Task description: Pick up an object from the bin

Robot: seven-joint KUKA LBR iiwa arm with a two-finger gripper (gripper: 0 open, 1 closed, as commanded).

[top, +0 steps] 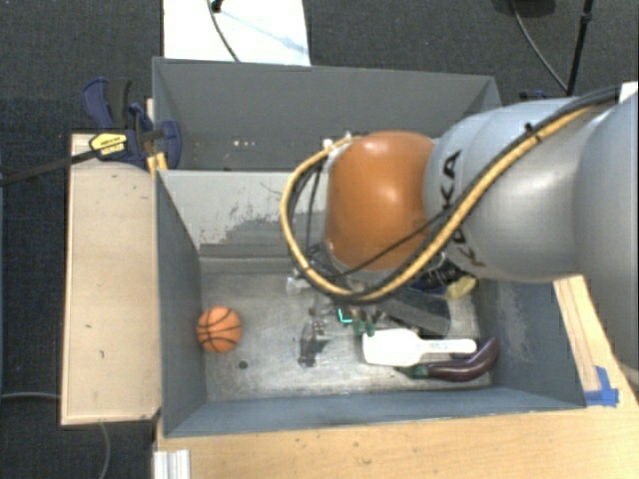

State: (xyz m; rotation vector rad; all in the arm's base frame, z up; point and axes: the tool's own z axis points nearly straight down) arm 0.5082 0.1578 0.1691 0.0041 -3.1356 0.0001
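Several small things lie in the grey bin (180,297). The pincer (314,344) hangs low above bare floor near the middle, with nothing visibly in it; whether it is released or clenched I cannot tell.

Just beside it on the right lies a white paddle (411,348), flat, with a rounded blade and a slim handle pointing right. A dark purple curved thing (461,366) touches the paddle's near side, and a black piece (419,313) lies beyond it, partly under the arm.

To the left, alone near the left wall, sits an orange ball (219,329) with dark seams like a basketball. The ball looks the cleaner choice, since it is free on all sides. It is round and likely to roll, so the pincer should descend centred on it and close across its widest part. The crowded paddle would need a grip across its handle.
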